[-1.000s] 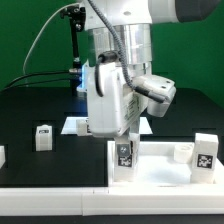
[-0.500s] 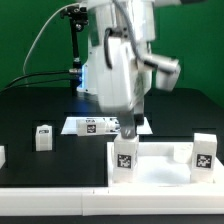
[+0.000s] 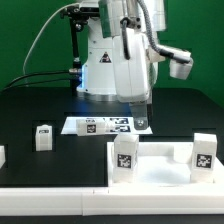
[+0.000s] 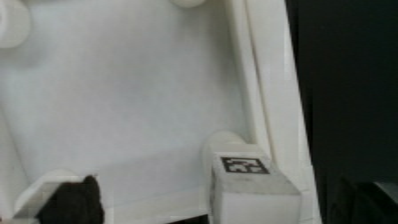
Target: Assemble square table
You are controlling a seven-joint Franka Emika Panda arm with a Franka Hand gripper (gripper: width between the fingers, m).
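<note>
Here, the white square table (image 3: 156, 172) is seen with two tagged legs (image 3: 124, 157) upright; the fingers (image 4: 68, 197) are spread wide, empty.

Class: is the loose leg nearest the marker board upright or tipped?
Upright: the leg stands on end, taller than wide, tag facing forward.

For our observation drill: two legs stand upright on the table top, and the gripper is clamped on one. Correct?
Not clamped: in the exterior view the gripper hangs open above one leg, clear of it. It and the other leg do stand upright on the table top.
</note>
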